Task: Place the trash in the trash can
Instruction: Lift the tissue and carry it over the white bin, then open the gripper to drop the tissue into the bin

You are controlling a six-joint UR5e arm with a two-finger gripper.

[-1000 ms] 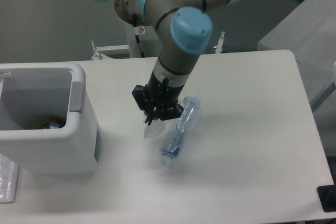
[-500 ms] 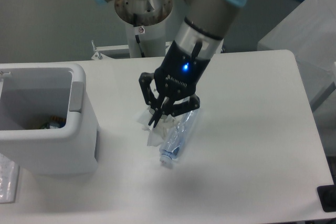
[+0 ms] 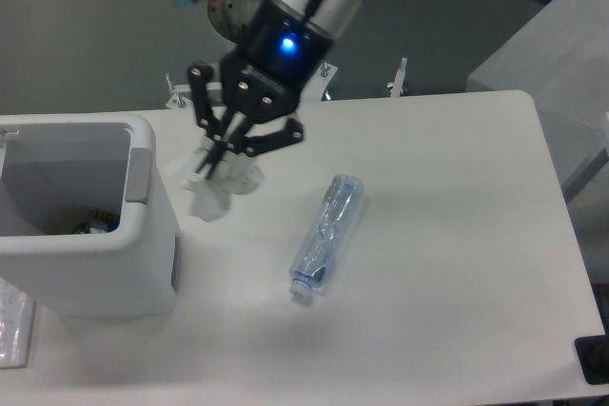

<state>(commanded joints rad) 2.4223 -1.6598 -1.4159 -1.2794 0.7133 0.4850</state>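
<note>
Beside trash can (image 3: 143,235): tool (image 3: 217,161) pinching wrapper (image 3: 217,185).

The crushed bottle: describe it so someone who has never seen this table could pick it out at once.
Start at the white trash can on the table's left side and look right, across the bare tabletop. The bottle lies flat near the table's middle, to the lower right of the gripper. It is long, clear and bluish, unlike the small whitish wrapper hanging from the gripper.

1 fixed camera, high in front of the table (image 3: 447,263), angled down toward the arm's base.
</note>
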